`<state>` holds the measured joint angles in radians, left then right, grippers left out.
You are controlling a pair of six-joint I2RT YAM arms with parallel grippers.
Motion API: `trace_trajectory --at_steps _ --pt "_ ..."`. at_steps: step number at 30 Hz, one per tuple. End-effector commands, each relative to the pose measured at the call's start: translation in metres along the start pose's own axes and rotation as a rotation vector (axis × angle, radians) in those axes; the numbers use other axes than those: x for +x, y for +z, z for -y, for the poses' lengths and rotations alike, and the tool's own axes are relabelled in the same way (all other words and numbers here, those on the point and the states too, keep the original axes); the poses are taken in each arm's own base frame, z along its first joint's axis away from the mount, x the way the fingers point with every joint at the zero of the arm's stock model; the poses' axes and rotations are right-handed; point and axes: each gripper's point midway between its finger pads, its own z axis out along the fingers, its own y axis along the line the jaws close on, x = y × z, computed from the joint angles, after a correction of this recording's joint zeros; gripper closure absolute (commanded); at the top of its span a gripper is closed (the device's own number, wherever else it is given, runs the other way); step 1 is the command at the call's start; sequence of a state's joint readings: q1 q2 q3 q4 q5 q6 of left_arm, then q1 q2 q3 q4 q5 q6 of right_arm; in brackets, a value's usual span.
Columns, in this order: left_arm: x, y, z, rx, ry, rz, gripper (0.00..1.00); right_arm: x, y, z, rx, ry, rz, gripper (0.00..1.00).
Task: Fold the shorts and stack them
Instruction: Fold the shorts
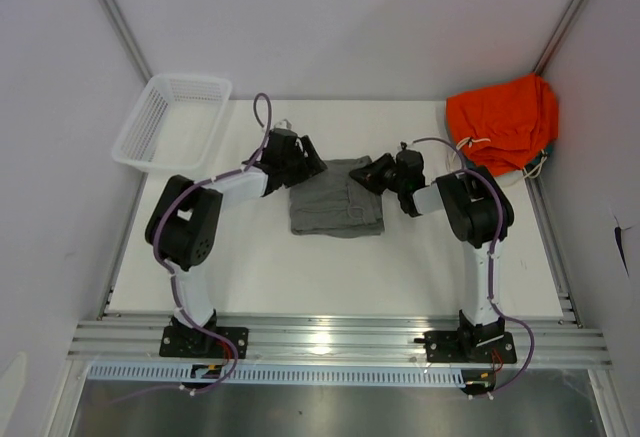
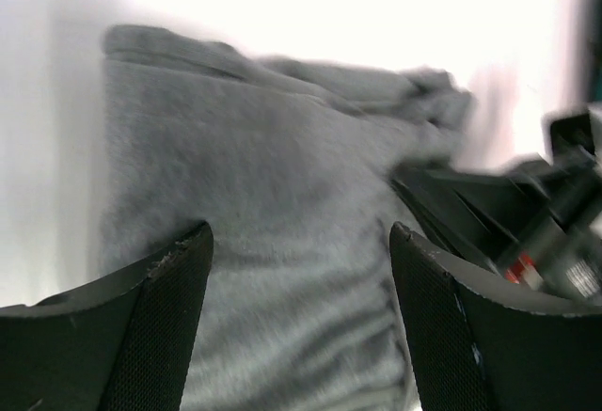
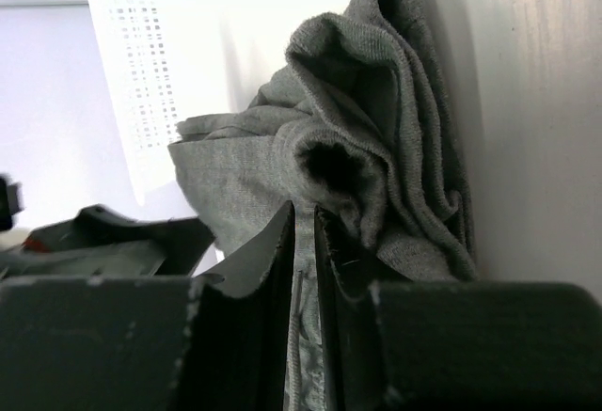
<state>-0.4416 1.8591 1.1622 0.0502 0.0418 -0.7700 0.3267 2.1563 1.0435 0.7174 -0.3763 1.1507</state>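
Plain white walls [image 1: 330,17] enclose a white table [image 1: 300,267] edged by aluminium rails [image 1: 340,337].

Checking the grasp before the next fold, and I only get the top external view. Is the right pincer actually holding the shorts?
Observer: Yes. The right wrist view shows the right pincer almost closed, with a fold of the grey shorts pinched in it and the cloth bunched up just beyond.
Operator: And the left one, gripping anything?
Observer: No. The left wrist view shows the left pincer wide open over the shorts, clamping nothing.
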Motion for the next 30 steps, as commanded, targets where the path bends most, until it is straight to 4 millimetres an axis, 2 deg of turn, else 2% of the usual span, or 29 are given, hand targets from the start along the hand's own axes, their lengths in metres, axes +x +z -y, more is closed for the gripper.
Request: trace_trajectory --at_steps 1,4,7,8,9,10,11,12,13,14,15,16,17,18,19,20,22,23,24,25,26,27,28,29,30 --pt "-0.008 0.018 -0.035 -0.167 -0.098 -0.001 0.22 -0.008 -0.003 0.024 0.067 0.02 0.06 0.82" --pt "-0.002 0.019 -0.044 -0.188 -0.157 -0.027 0.22 -0.01 -0.007 0.019 0.068 0.002 0.065 0.81" --pt "-0.01 0.01 -0.034 -0.148 -0.147 0.004 0.22 -0.013 -0.008 0.004 0.041 -0.034 0.056 0.78" --pt "-0.011 0.006 -0.033 -0.139 -0.135 0.007 0.22 -0.012 -0.008 0.001 0.043 -0.043 0.046 0.73" --pt "-0.015 0.001 -0.028 -0.123 -0.13 0.016 0.22 -0.016 -0.011 -0.012 0.024 -0.066 0.048 0.69" --pt "-0.022 -0.01 -0.02 -0.095 -0.124 0.038 0.22 -0.022 -0.011 -0.024 0.007 -0.115 0.056 0.64" --pt "-0.029 -0.017 -0.014 -0.078 -0.108 0.057 0.22 -0.022 -0.014 -0.03 0.011 -0.133 0.047 0.55" --pt "-0.034 -0.025 -0.009 -0.065 -0.098 0.072 0.22 -0.025 -0.02 -0.051 -0.024 -0.17 0.047 0.55" --pt "-0.041 -0.033 -0.002 -0.047 -0.085 0.087 0.21 -0.03 -0.023 -0.07 -0.055 -0.24 0.051 0.46" --pt "-0.054 -0.049 0.011 -0.015 -0.055 0.124 0.21 -0.03 -0.027 -0.075 -0.045 -0.263 0.034 0.4" --pt "-0.058 -0.058 0.014 -0.01 -0.04 0.134 0.21 -0.03 -0.031 -0.085 -0.057 -0.294 0.02 0.38" --pt "-0.066 -0.068 0.022 0.007 -0.021 0.155 0.21 -0.033 -0.042 -0.105 -0.085 -0.368 0.027 0.37" --pt "-0.078 -0.086 0.032 0.031 0.018 0.192 0.21 -0.032 -0.048 -0.109 -0.066 -0.388 0.01 0.31" --pt "-0.082 -0.097 0.034 0.019 0.036 0.194 0.21 -0.033 -0.055 -0.112 -0.058 -0.412 0.011 0.27" --pt "-0.086 -0.106 0.038 0.027 0.055 0.204 0.21 -0.035 -0.07 -0.127 -0.069 -0.442 0.024 0.24" --pt "-0.092 -0.122 0.046 0.054 0.088 0.223 0.21 -0.031 -0.079 -0.114 -0.014 -0.467 -0.003 0.14" --pt "-0.081 -0.134 0.051 0.094 0.109 0.184 0.21 -0.029 -0.097 -0.113 0.029 -0.503 0.004 0.04" --pt "-0.078 -0.139 0.053 0.109 0.116 0.179 0.21 -0.022 -0.105 -0.09 0.101 -0.509 -0.025 0.0" --pt "-0.078 -0.151 0.062 0.144 0.125 0.194 0.21 -0.022 -0.112 -0.08 0.123 -0.506 -0.029 0.01" --pt "-0.062 -0.148 0.053 0.138 0.128 0.162 0.21 -0.022 -0.121 -0.079 0.117 -0.508 -0.026 0.01" --pt "-0.058 -0.151 0.059 0.173 0.129 0.161 0.21 -0.016 -0.127 -0.074 0.101 -0.493 -0.05 0.0" --pt "-0.041 -0.152 0.054 0.174 0.133 0.135 0.21 -0.012 -0.135 -0.051 0.123 -0.455 -0.07 0.0" --pt "-0.038 -0.154 0.058 0.19 0.138 0.137 0.21 -0.012 -0.141 -0.051 0.103 -0.451 -0.065 0.0" --pt "-0.035 -0.154 0.062 0.205 0.147 0.139 0.21 -0.003 -0.147 -0.035 0.119 -0.426 -0.091 0.0" --pt "-0.022 -0.153 0.065 0.21 0.161 0.118 0.21 -0.004 -0.151 -0.029 0.127 -0.424 -0.09 0.0"
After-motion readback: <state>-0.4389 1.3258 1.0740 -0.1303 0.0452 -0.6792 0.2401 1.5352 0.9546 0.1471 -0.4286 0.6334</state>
